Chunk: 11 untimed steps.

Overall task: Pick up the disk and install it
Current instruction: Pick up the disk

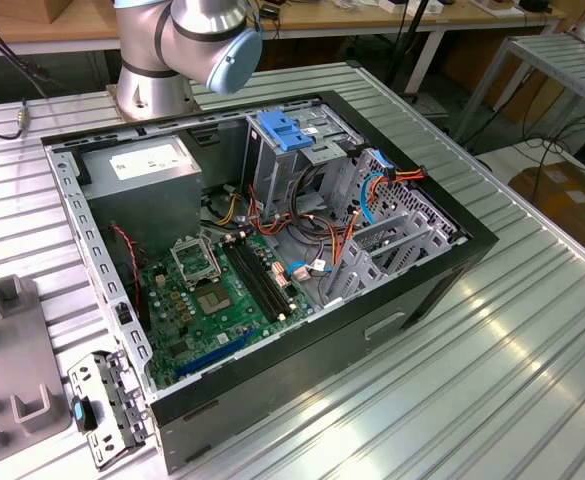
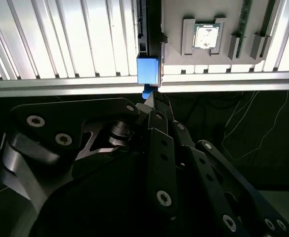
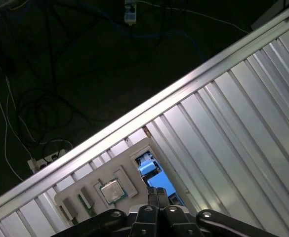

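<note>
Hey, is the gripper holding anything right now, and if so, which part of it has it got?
The gripper looks shut on nothing; the disk, with its blue near end, is beyond the fingertips.

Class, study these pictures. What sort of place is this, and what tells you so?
Probably a robotics lab or workshop for computer assembly: a robot arm stands on a ribbed metal table, an open computer case lies on that table, and workbenches stand behind.
</note>
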{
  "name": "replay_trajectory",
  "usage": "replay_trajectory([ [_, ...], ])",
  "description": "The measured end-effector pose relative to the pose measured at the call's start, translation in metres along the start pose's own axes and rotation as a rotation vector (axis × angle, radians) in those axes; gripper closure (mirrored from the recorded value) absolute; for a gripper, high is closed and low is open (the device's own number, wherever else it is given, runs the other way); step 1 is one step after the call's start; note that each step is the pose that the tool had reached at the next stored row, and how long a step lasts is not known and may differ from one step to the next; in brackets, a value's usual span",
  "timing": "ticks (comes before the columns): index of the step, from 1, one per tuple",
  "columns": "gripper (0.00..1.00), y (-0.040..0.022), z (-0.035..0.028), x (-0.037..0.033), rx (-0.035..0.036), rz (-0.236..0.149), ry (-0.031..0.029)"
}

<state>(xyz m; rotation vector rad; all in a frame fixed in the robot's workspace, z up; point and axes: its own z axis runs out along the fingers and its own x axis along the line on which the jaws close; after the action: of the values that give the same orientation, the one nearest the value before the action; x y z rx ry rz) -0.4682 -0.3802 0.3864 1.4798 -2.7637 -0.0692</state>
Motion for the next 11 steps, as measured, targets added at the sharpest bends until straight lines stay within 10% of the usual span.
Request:
replay_trajectory([
  [11,0.82,0.0,0.0,0.0,-0.0001,-0.001,0.0001],
])
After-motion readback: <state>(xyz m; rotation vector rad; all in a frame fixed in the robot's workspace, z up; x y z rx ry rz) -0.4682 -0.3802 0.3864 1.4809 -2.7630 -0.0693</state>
